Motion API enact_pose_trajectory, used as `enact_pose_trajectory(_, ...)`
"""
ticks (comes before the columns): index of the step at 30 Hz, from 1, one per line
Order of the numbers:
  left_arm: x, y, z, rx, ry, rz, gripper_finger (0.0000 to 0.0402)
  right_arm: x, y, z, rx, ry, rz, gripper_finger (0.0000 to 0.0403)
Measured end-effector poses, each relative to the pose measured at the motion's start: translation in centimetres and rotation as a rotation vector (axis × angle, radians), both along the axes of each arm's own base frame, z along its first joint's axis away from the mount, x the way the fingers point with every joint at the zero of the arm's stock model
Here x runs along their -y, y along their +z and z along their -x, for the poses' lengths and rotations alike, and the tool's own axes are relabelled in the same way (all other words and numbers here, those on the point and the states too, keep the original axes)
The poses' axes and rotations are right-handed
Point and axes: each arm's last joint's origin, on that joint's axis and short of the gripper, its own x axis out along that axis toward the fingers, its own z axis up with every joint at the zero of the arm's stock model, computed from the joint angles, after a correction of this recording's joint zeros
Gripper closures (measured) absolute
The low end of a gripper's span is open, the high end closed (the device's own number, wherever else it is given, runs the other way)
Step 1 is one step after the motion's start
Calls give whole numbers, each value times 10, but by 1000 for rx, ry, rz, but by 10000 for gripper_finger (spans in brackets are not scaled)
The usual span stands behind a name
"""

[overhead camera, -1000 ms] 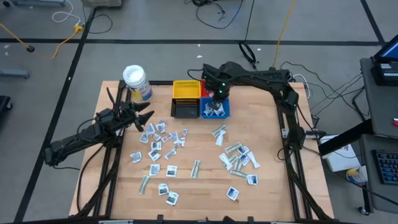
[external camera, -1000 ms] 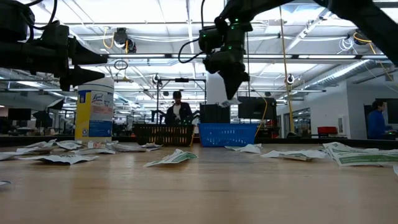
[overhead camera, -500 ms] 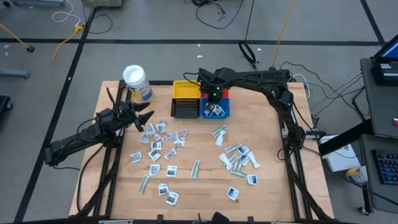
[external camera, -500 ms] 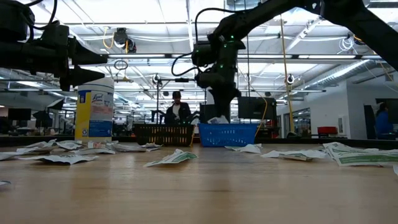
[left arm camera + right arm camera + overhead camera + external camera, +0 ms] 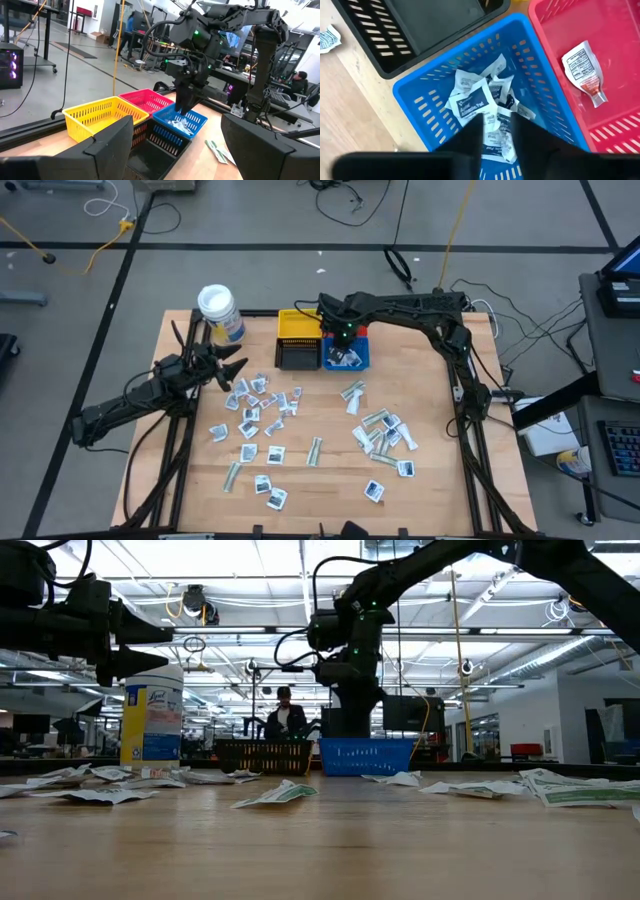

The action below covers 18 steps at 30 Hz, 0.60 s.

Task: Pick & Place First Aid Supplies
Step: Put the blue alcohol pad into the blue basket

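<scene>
Where overhead hides it, right gripper (image 5: 496,131) fingers slightly parted around a packet (image 5: 496,137) over blue bin (image 5: 427,95).

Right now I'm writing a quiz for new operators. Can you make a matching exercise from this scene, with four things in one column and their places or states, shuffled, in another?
Things:
1. blue bin
2. red bin
3. jar
4. left gripper

States:
a. holds a single packet
b. holds several packets, with the right gripper over it
c. stands at the table's far left corner
d. hovers over the table's left side, jaws open

Pairs: 1-b, 2-a, 3-c, 4-d
</scene>
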Motion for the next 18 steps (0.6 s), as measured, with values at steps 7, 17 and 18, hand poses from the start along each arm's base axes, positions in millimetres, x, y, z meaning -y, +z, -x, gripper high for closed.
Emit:
enact_pose_trajectory(7, 0, 0, 0, 1, 0, 0, 96, -2, 8, 4, 2, -73, -11, 192)
enact_pose_trajectory(17, 0, 0, 0, 0, 0, 0, 96, -4, 25, 20, -48, -599, -106, 179)
enact_pose_trajectory(18, 0, 0, 0, 0, 0, 0, 96, -4, 26, 22, -57, -632, -108, 179)
